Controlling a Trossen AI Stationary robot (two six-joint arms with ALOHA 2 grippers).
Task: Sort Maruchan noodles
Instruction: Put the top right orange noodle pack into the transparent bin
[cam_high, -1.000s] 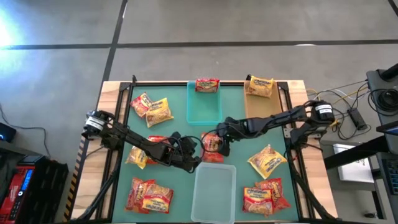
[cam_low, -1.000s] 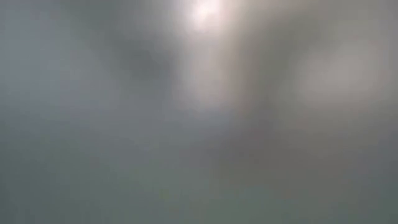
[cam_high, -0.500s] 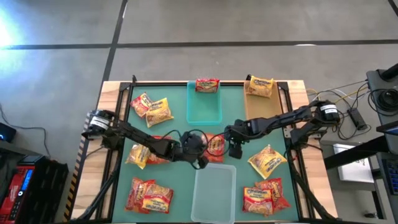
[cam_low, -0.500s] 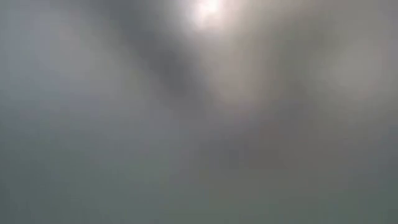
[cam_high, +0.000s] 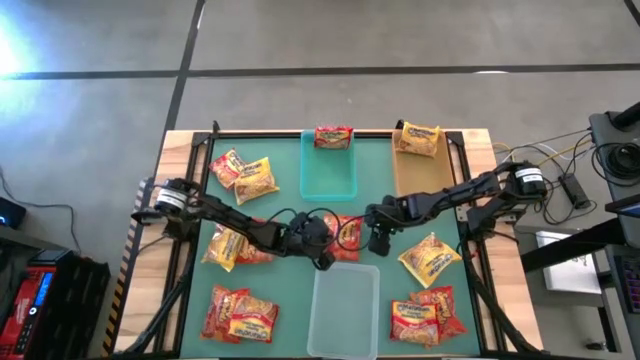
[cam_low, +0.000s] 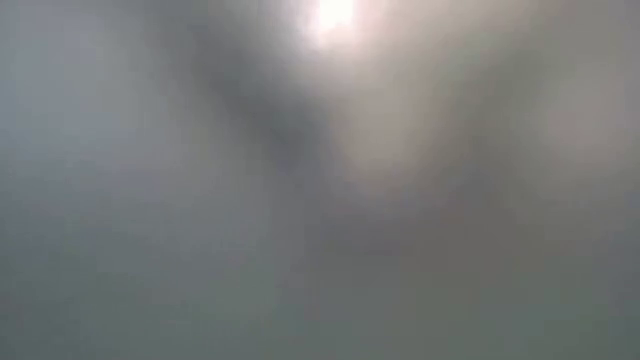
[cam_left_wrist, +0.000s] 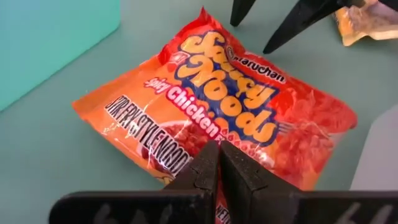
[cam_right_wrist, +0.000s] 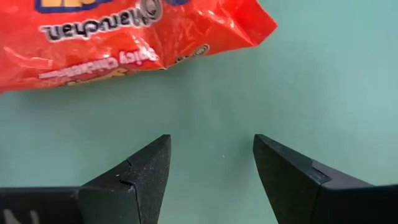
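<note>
Grey concrete floor surrounds the teal-topped surface (cam_high: 290, 180), where three bins sit along the middle: a teal bin (cam_high: 328, 172) and a tan bin (cam_high: 418, 172) at the far side, and a clear bin (cam_high: 344, 298) at the near edge. One red-orange packet (cam_high: 333, 136) lies at the teal bin's far end, and a yellow packet (cam_high: 418, 138) at the tan bin's far end. Other noodle packets lie in loose groups: two at far left (cam_high: 245, 174), some at near left (cam_high: 240, 314), some at near right (cam_high: 424, 314) and a yellow one at right (cam_high: 430, 258).

At the centre, between the teal and clear bins, lies a red-orange Spicy Chicken packet (cam_left_wrist: 217, 121). The left hand (cam_high: 325, 240) is at this packet's edge with its fingers (cam_left_wrist: 202, 171) pressed together, over the printed plastic; whether they pinch it cannot be told. The right hand (cam_high: 380, 238) is just beside the same packet, its fingers (cam_right_wrist: 134, 177) standing wide apart over bare surface and holding nothing. The low view shows only a grey blur.
</note>
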